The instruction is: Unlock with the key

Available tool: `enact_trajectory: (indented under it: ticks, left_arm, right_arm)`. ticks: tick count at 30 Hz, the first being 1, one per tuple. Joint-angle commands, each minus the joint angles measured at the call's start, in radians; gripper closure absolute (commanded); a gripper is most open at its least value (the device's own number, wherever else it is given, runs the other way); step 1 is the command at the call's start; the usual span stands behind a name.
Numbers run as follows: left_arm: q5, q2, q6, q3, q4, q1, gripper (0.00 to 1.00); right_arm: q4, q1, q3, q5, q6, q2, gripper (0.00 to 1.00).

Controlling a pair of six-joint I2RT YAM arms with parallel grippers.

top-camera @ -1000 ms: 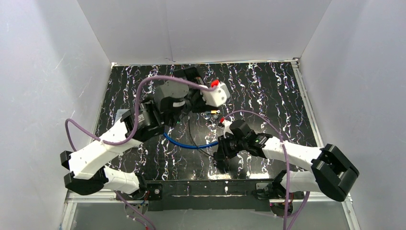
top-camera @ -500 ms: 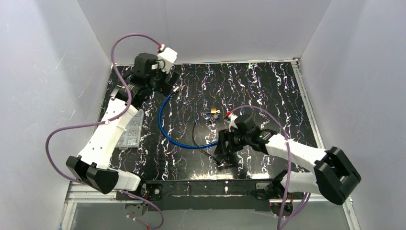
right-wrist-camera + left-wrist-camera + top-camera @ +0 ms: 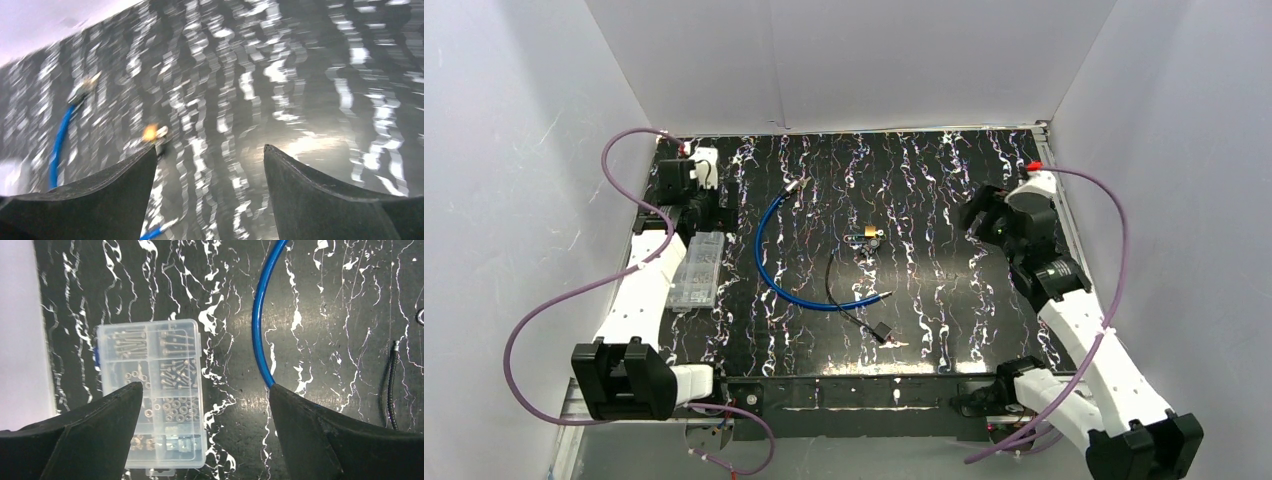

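A small brass padlock (image 3: 865, 236) lies at the middle of the black marbled table, with a silvery piece against its right side. That piece is too small to make out as the key. The right wrist view shows the padlock (image 3: 150, 132) as a blurred orange spot, far ahead and to the left. My right gripper (image 3: 980, 216) hovers right of the padlock, well apart from it. It (image 3: 209, 147) is open and holds nothing. My left gripper (image 3: 697, 212) is at the far left, open and empty (image 3: 205, 386), above the table between a parts box and a blue cable.
A clear plastic box (image 3: 150, 390) of screws and nuts (image 3: 696, 272) lies by the left wall. A blue cable (image 3: 769, 270) curves left of the padlock (image 3: 260, 330). A thin black cable (image 3: 864, 320) with a plug lies nearer the front. White walls enclose the table.
Both arms have swung out from the middle: the left to the far left over the parts box, the right to the right side. The right gripper has opened.
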Motion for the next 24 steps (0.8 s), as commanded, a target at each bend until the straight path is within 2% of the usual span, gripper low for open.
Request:
enact_trajectory:
  ticks: [1, 3, 7, 14, 19, 24]
  left_arm:
    - [0.070, -0.066, -0.077, -0.130, 0.164, 0.036, 0.02]
    - [0.047, -0.093, -0.092, -0.214, 0.238, 0.054, 0.02]
    - [0.045, -0.142, -0.124, -0.397, 0.401, 0.055, 0.02]
    - [0.096, -0.188, -0.193, -0.652, 0.754, 0.059, 0.02]
    - [0.116, -0.160, -0.182, -0.757, 0.938, 0.059, 0.02]
    - [0.128, -0.084, -0.145, -0.815, 1.155, 0.059, 0.02]
  right_arm:
    - [0.130, -0.067, -0.109, 0.467, -0.031, -0.010, 0.20]
    - [0.235, -0.084, -0.150, 0.541, -0.129, 0.028, 0.21]
    - [0.292, -0.178, -0.186, 0.551, -0.147, 0.123, 0.22]
    - [0.764, -0.232, -0.408, 0.427, -0.303, 0.188, 0.15]
    - [0.934, -0.233, -0.456, 0.357, -0.347, 0.304, 0.14]
    - [1.062, -0.234, -0.487, 0.356, -0.371, 0.383, 0.15]
